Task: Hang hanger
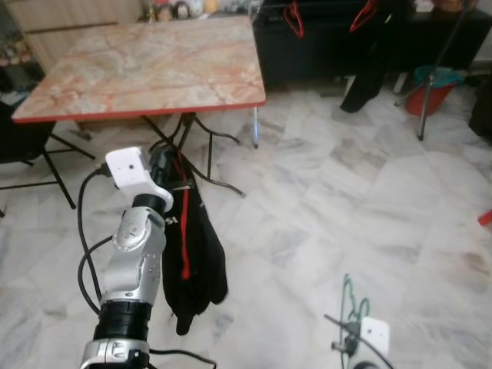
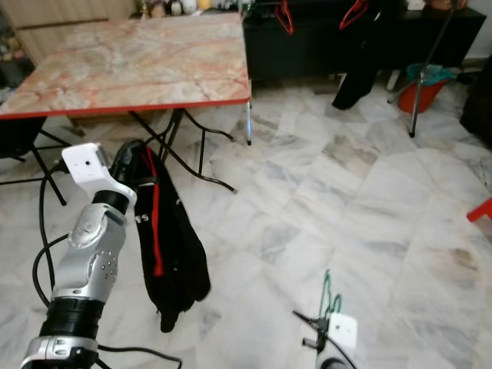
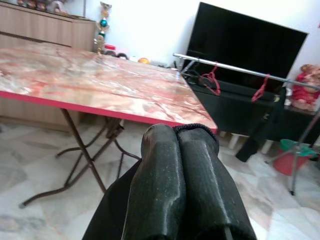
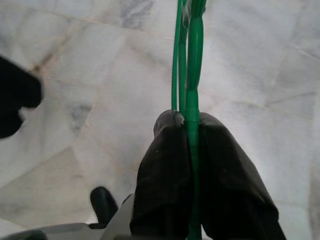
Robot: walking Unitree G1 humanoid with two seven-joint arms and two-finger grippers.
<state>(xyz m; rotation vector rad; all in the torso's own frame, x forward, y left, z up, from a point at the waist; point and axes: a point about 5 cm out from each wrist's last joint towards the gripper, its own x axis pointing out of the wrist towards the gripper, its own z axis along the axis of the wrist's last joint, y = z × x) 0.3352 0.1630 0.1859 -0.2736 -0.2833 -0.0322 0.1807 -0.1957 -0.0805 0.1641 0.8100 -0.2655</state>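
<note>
White letters, partly readable as "SI", mark the black garment (image 1: 192, 254).

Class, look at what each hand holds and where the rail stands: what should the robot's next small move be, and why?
Probably step forward toward the clothes rail. The right hand is shut on the green hanger, the left hand on a black garment, and the rail, with red hangers on it, stands far off past the table.

Bright, even daylight; pale glare on the white marble floor (image 1: 369, 192) toward one o'clock; soft overall focus, faint shadows.
</note>
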